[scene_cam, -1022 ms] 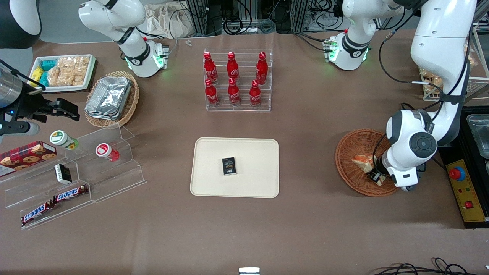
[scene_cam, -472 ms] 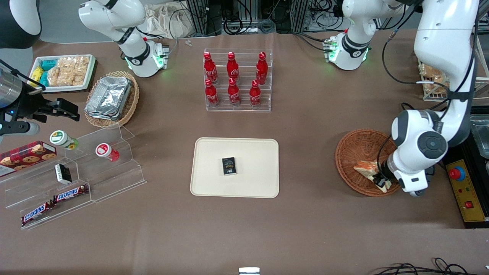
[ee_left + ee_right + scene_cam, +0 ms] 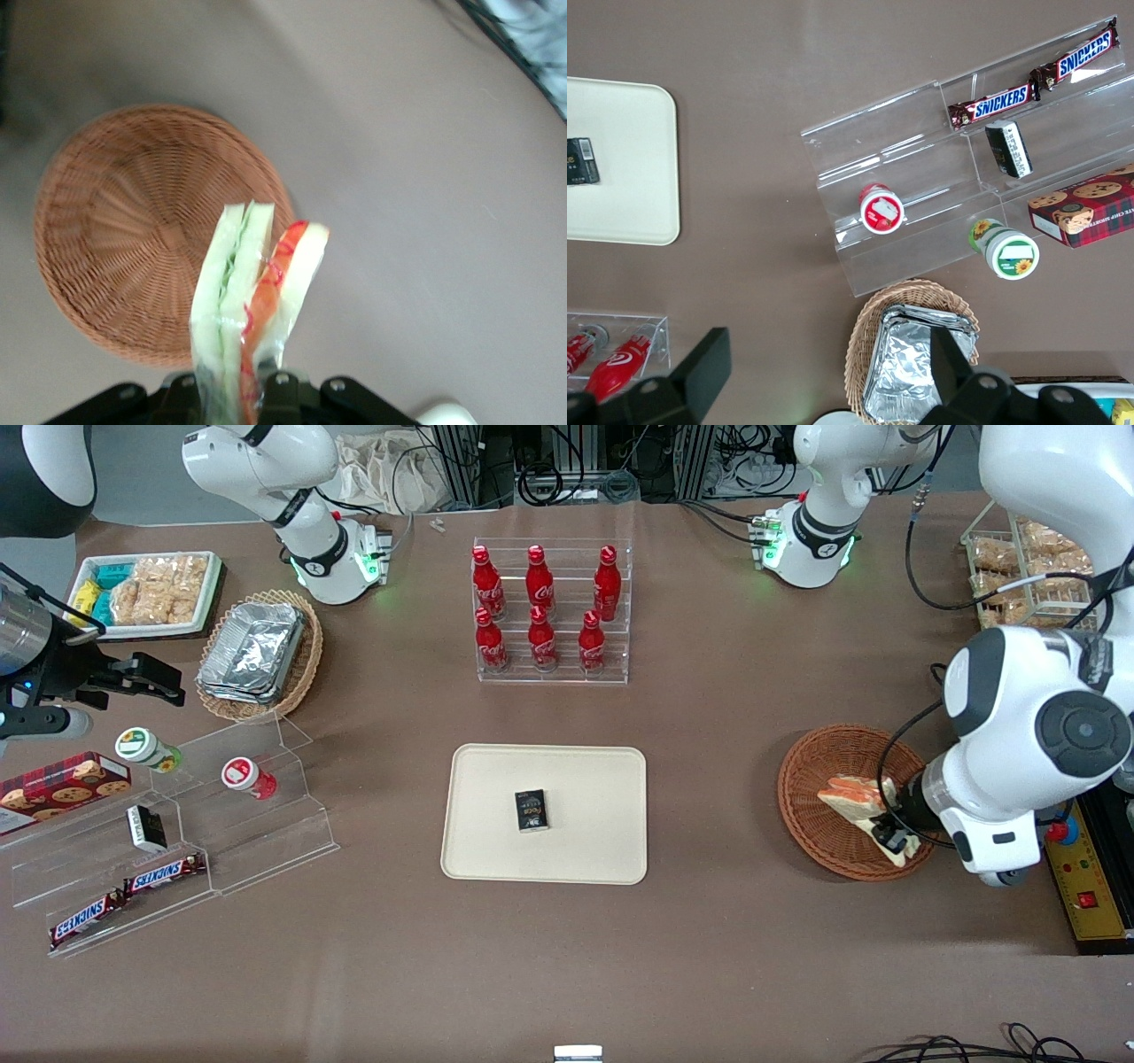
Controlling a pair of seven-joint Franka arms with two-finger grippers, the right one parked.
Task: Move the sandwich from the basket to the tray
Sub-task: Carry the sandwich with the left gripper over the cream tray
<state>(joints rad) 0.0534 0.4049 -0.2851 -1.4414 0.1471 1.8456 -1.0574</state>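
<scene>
My left gripper (image 3: 890, 834) hangs above the round reddish-brown basket (image 3: 824, 771) at the working arm's end of the table, shut on the sandwich (image 3: 858, 795). The sandwich is a wrapped wedge of pale bread with green and orange-red filling (image 3: 252, 283), held upright between the fingers, well clear of the basket (image 3: 133, 257) below, which holds nothing else. The cream tray (image 3: 496, 841) lies in the middle of the table with a small dark packet (image 3: 531, 810) on it.
A clear rack of red bottles (image 3: 549, 615) stands farther from the camera than the tray. A yellow control box with a red button (image 3: 1072, 859) sits beside the basket. A wire rack of snacks (image 3: 1032, 567) stands at the working arm's end.
The gripper has risen out of the basket with the sandwich in it. The arm's wrist has lifted and swung toward the table's edge.
</scene>
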